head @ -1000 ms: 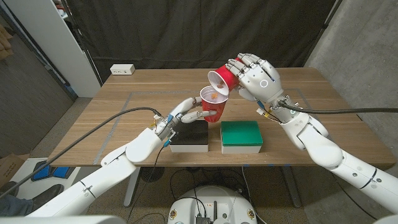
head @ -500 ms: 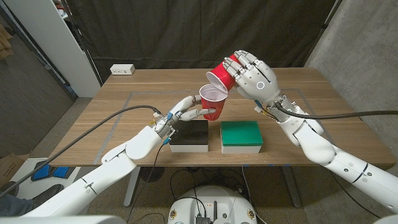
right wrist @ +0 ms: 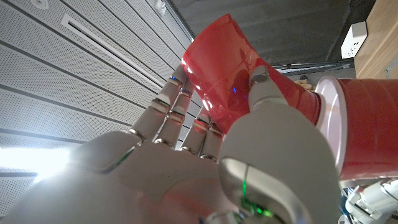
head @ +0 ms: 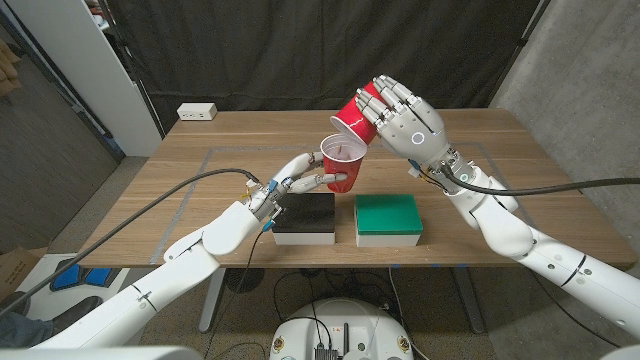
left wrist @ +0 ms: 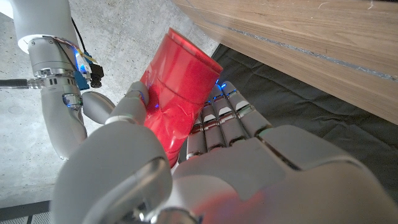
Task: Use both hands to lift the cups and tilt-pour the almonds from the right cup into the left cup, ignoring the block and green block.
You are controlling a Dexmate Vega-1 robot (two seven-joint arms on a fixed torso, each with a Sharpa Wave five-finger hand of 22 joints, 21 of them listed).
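Right hand (head: 408, 116) tilting right cup (head: 356, 117) over left cup (head: 341, 160), green block (head: 388, 214) below

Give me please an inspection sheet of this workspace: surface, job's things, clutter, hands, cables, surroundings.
Surface: wooden table with taped outline.
Job's things: red plastic cup in the left hand, upright, raised off the table; second red plastic cup in the right hand, tipped mouth-down over its rim. Almonds: cannot tell.
Clutter: black block on white base; green block on white base, side by side at near edge.
Hands: left hand grips the upright cup; right hand grips the tilted cup.
Cables: black cable along left arm; black cable along right arm.
Surroundings: white power strip at far left corner; dark curtain behind.
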